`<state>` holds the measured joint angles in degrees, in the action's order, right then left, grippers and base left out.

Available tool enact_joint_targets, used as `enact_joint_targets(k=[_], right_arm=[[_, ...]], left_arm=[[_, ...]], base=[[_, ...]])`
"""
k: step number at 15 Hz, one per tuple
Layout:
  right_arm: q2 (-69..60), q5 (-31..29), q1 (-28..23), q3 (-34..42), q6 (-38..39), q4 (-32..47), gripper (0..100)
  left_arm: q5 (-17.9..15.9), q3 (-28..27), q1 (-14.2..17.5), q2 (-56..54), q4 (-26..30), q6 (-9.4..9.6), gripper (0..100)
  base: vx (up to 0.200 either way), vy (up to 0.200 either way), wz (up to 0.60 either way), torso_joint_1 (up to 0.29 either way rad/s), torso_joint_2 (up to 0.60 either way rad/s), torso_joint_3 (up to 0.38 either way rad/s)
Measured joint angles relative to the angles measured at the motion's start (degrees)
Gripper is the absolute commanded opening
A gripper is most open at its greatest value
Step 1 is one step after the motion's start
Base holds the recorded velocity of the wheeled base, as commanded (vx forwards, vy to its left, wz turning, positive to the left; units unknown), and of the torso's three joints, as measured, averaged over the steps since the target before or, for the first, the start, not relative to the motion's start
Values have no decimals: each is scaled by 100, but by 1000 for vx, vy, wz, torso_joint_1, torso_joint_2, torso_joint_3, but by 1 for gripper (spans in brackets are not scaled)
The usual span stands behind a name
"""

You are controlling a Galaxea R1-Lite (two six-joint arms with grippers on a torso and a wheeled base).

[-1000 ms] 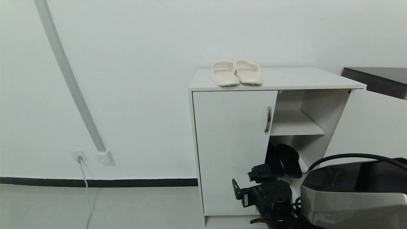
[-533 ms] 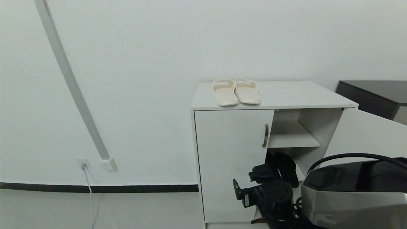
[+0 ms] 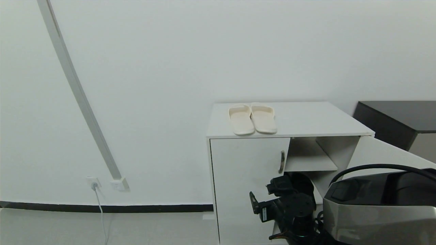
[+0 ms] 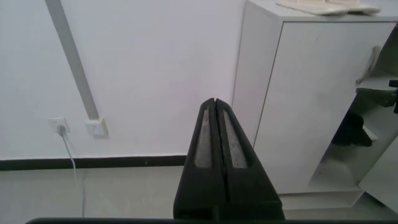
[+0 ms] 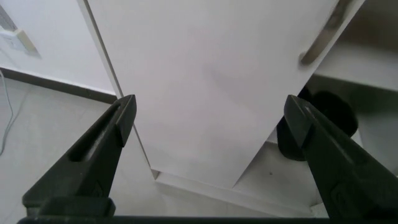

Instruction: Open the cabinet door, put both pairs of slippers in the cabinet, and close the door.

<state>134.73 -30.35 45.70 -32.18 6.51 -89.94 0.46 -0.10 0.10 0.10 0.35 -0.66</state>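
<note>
We count two cream slippers (image 3: 252, 119) side by side on the cabinet (image 3: 245, 177) top. They look light and bendy, so we would pinch a strap. Dark slippers (image 5: 323, 121) sit low inside the cabinet, their number unclear. The left gripper (image 4: 214, 109) is clenched on nothing, and the right gripper (image 5: 210, 106) is spread wide and empty.

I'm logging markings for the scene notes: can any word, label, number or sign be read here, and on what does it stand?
None can be read. The cabinet, the cream slippers on top of it and the wall socket show plain surfaces with no legible print.
</note>
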Motion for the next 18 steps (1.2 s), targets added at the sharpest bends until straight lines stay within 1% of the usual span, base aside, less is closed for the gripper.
enact_joint_targets(k=[8,18], right_arm=[[-13,1,2,0,0,0,100],[-48,-5,-4,16,2,2,100]], left_arm=[[2,0,-2,0,-4,-2,0],[-4,0,-2,0,-2,-2,0]], base=[[0,0,0,251,-578,-330],[0,0,0,179,-384,-211]])
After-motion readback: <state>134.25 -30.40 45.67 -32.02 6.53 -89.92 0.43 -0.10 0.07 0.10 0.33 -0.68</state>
